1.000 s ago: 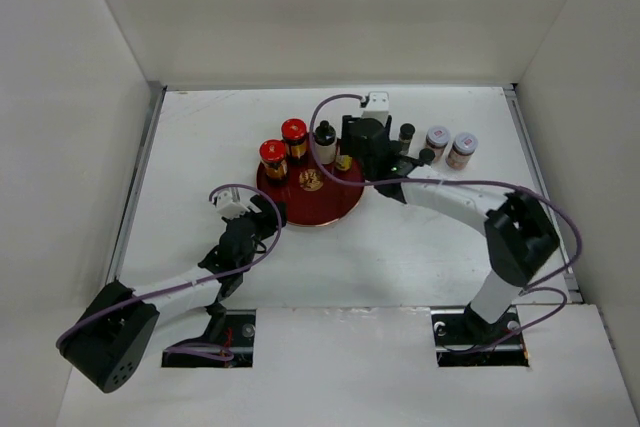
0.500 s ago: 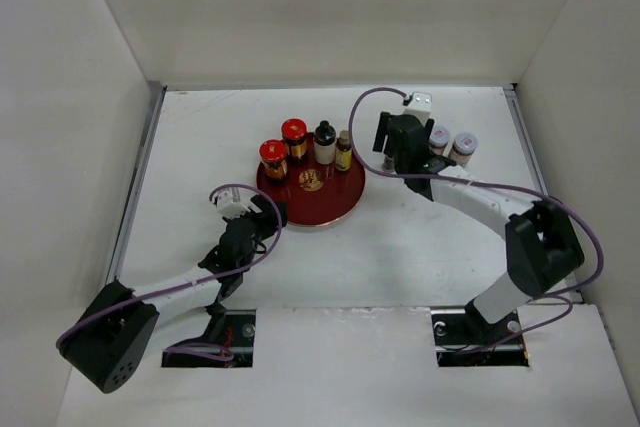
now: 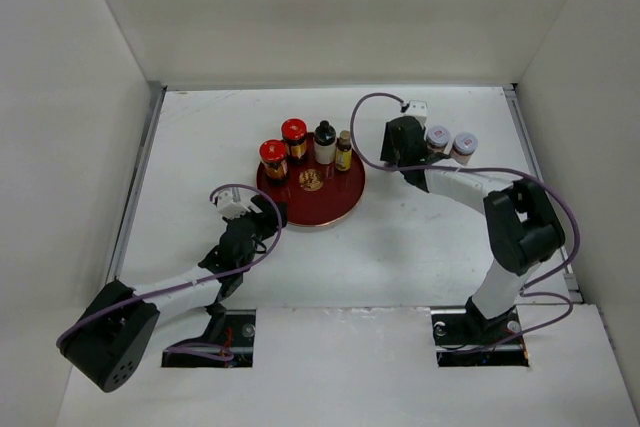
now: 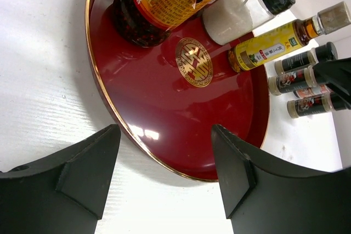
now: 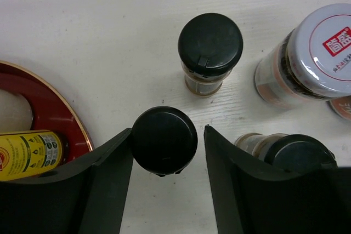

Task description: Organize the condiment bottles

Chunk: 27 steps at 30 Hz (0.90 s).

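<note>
Red lacquer tray [image 4: 164, 113] lies under my left gripper [image 4: 164, 132], whose fingers stand apart astride the near rim, clamping nothing. On its far half stand two red-capped jars [image 3: 273, 153], a white-bodied bottle [image 3: 324, 143] and a yellow-labelled bottle [image 3: 343, 152]. Right of the tray, on the table [image 3: 420, 237], my right gripper [image 5: 168, 129] brackets a black-capped bottle [image 5: 163, 146]; I cannot tell whether it is squeezing. Just beyond stand another black-capped bottle [image 5: 210, 47] and two silver-lidded jars [image 3: 437, 137].
</note>
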Motion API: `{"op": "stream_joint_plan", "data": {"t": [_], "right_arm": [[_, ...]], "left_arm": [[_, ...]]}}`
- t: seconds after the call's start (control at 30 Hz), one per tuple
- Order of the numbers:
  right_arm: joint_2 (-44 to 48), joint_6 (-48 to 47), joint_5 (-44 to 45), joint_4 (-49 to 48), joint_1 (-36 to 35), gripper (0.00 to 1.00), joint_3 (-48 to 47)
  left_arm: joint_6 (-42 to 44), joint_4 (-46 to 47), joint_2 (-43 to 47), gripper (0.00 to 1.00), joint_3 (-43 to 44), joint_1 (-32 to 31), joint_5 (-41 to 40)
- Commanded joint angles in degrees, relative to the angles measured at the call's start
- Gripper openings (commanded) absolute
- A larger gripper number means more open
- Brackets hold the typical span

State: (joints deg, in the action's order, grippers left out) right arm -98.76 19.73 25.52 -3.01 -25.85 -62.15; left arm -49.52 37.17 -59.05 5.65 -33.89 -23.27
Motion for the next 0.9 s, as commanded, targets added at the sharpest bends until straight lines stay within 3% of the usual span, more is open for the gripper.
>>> {"op": "stream_joint_plan", "data": {"t": [0.0,0.17,0.4,0.57,0.7,0.87], "right_arm": [[-1.08,0.22,-1.44,-3.15,0.23,0.55,-3.06],[1.46,-0.12,1.45,-5.95,-0.38,0.44,-0.35],[13.13,-0.65,5.07,-5.88,-4.42,0.43,6.59],[18.51,0.57,4.80,-3.94,-11.18,0.42,8.80],[15.02,2.51,3.14,-4.37,-18.21,0.42,4.77],[3.33,1.37,2.35,-5.52,-22.88,0.43,-6.29]], "left_arm": [[-0.32,2.73,-0.54,0.66,1.12,-0.25,0.41],[-0.32,2.73,-0.18,0.66,1.03,-0.17,0.06],[-0.49,2.73,0.07,0.66,0.85,0.36,0.06],[-2.51,2.12,2.18,0.65,-0.46,3.17,0.06],[-4.36,2.03,0.60,0.65,-0.73,4.49,0.15],[-4.71,2.03,1.13,0.66,-1.08,5.28,0.68]]}}
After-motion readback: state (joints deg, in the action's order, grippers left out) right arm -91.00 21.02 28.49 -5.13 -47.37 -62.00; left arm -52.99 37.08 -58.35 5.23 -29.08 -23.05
